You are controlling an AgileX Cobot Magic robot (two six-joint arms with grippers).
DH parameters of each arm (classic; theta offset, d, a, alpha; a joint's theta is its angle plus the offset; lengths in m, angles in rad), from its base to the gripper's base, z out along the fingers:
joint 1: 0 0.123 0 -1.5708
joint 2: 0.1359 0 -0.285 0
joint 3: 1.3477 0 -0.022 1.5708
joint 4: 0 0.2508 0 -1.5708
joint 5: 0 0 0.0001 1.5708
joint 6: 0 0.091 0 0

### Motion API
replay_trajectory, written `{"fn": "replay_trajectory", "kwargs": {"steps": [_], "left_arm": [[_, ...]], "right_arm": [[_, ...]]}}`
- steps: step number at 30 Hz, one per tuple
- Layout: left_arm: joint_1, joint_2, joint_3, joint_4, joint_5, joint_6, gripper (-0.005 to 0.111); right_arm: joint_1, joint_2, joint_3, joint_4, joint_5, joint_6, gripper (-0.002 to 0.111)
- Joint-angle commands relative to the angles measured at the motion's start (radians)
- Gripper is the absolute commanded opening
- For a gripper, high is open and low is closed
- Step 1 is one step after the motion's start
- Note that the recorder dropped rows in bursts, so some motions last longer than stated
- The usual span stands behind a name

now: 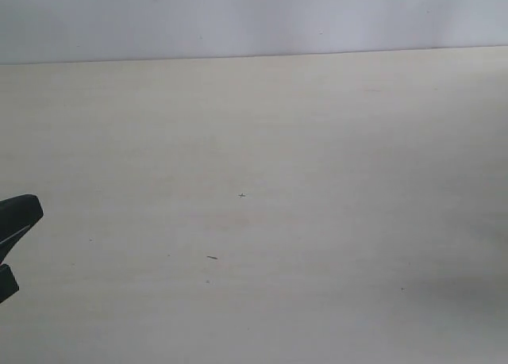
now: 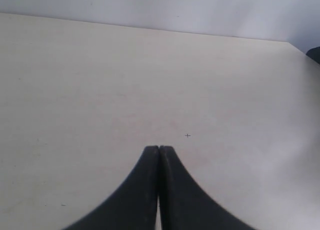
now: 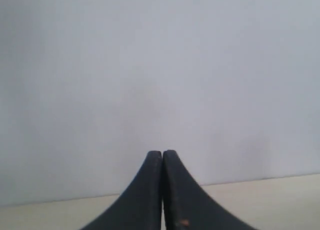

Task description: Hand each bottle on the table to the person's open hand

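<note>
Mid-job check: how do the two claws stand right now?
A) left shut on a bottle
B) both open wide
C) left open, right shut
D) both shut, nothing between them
D: the left claw has its tips pressed together above the table, and the right claw is closed the same way; neither has anything between its tips.

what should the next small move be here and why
Likely just open the fingers of the left gripper and wait. It and the right gripper are shut on nothing, and no view shows a bottle or an open hand, only the table, so there is nothing to reach for yet.
</note>
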Motion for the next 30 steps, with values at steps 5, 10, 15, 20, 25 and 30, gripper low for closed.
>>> {"fn": "replay_trajectory", "kwargs": {"steps": [5, 10, 15, 20, 25, 30], "left_arm": [[-0.004, -0.005, 0.003, -0.006, -0.006, -0.001, 0.002], [-0.004, -0.005, 0.003, -0.006, -0.006, -0.001, 0.002], [-0.004, -0.005, 0.003, -0.006, -0.006, -0.001, 0.002], [-0.004, -0.005, 0.003, -0.006, -0.006, -0.001, 0.002], [-0.004, -0.005, 0.003, -0.006, -0.006, -0.001, 0.002], [-0.004, -0.005, 0.003, -0.006, -0.006, -0.001, 0.002]], "right_arm": [[-0.133, -0.103, 0.005, -0.003, -0.005, -0.012, 0.0], [-0.131, -0.109, 0.005, -0.003, -0.005, -0.012, 0.0], [-0.131, -0.109, 0.005, -0.003, -0.005, -0.012, 0.0], [-0.131, -0.109, 0.005, -0.003, -0.005, -0.012, 0.0], [-0.131, -0.116, 0.005, -0.144, 0.001, -0.012, 0.0], [-0.131, -0.164, 0.005, -0.367, 0.008, -0.012, 0.0]]}}
